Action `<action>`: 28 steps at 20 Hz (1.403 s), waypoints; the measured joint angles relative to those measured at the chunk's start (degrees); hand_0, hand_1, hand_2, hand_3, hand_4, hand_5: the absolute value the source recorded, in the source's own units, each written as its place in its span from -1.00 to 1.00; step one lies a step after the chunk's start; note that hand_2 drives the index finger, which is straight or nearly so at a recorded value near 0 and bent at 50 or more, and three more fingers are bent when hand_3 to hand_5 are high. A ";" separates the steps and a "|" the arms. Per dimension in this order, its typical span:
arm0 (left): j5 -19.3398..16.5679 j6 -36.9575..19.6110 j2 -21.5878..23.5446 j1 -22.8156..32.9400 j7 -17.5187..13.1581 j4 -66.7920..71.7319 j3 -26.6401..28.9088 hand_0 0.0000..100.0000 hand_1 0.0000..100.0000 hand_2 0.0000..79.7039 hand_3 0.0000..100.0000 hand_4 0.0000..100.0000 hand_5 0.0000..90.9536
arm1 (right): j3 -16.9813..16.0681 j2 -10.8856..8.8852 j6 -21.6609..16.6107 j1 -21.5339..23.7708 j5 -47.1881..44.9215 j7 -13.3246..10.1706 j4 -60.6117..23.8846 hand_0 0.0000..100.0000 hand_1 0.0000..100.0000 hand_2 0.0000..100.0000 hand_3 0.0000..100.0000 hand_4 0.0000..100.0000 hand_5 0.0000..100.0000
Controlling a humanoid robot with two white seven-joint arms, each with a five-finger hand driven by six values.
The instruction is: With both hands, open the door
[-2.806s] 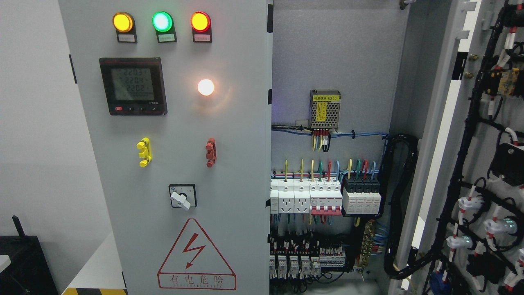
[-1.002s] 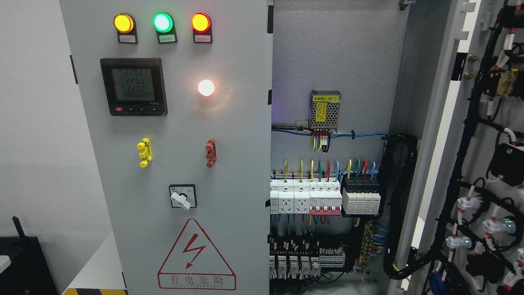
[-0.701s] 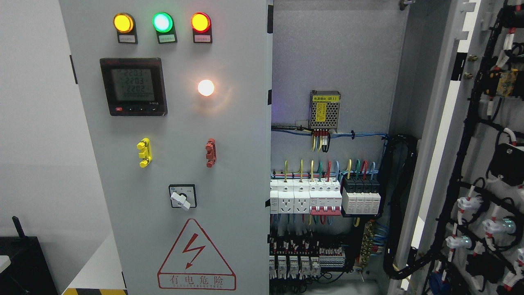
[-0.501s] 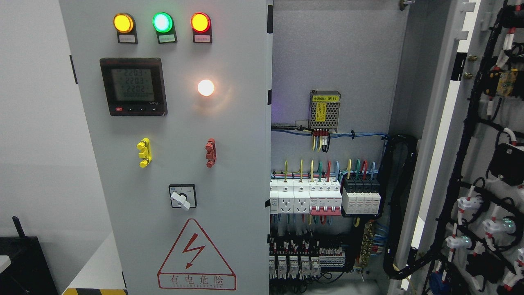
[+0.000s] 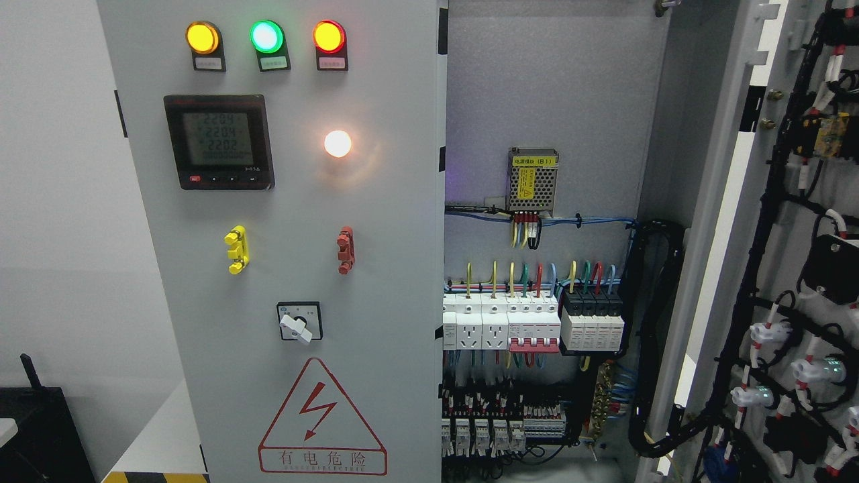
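**Operator:** Where are your hands, and are the fingers open or curled?

**Me:** Neither hand shows in the head view, so I cannot tell what my fingers are doing. No arm comes in from either lower corner.

**Operator:** And the doors?

**Me:** The right door [image 5: 798, 268] is swung wide open at the picture's right, its inner face with black cable looms turned toward me. The bay behind it lies bare: the breaker row [image 5: 533, 322] and the small power supply [image 5: 533, 180] above it. The left door [image 5: 295, 268] stands shut, straight ahead and to the left.

**Operator:** So what is left?

**Me:** I judge the left door is. Its long axis runs upright, and its free edge [image 5: 440, 268] sits at the middle, just beside the open bay. I can't tell which arm is nearer.

**Operator:** Room to swing?

**Me:** Left of the cabinet there is blank wall, with a dark box [image 5: 40, 436] low in the corner. The open bay gives room to get behind the edge, though the breakers sit close inside it.
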 measured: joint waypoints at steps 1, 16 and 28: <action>-0.18 -0.28 -0.14 -0.04 0.02 0.11 -0.06 -0.76 -0.22 -1.00 -1.00 -1.00 -1.00 | -0.01 0.00 0.00 0.00 0.00 0.00 -0.11 -0.76 -0.22 -1.00 -1.00 -1.00 -1.00; 0.01 -7.53 -1.22 -0.22 4.50 0.94 -0.53 -0.76 -0.22 -1.00 -1.00 -1.00 -1.00 | -0.04 -2.20 -0.03 6.08 0.00 -0.15 -13.75 -0.76 -0.22 -1.00 -1.00 -1.00 -1.00; 2.39 -8.23 -1.45 -0.20 4.00 1.13 -0.53 -0.76 -0.22 -1.00 -1.00 -1.00 -1.00 | 0.37 -9.77 -3.90 26.52 -0.99 -0.20 -55.91 -0.76 -0.22 -1.00 -1.00 -1.00 -1.00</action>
